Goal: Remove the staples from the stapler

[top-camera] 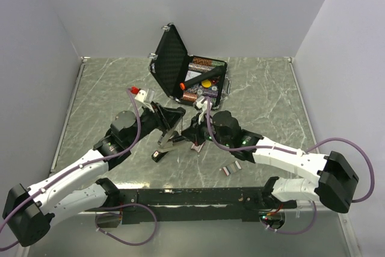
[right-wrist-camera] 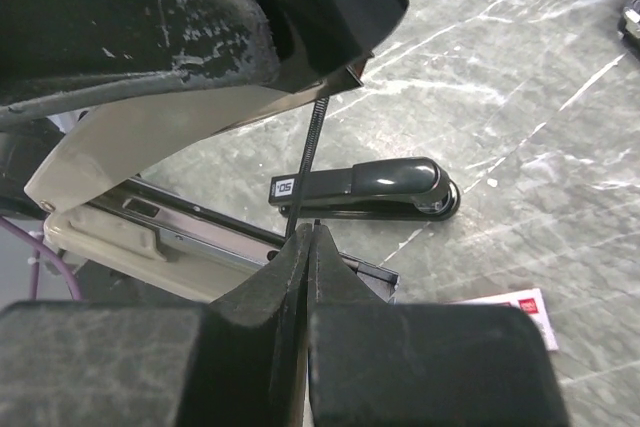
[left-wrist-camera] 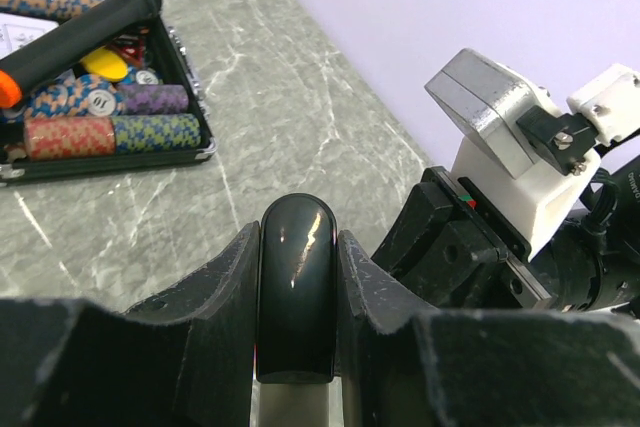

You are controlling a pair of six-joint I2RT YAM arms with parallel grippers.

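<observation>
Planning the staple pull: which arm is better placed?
Right. The right end effector, closed, sits at the exposed metal staple channel; the left end effector is clamped on the glossy black stapler lid.

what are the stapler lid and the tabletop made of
Stapler lid: apparently black plastic, glossy, judging by the bright highlights on its curved top. Tabletop: grey-green stone look with white veins, slightly shiny; real marble or printed laminate, cannot tell.

Left jaws clamped, right jaws together
</observation>
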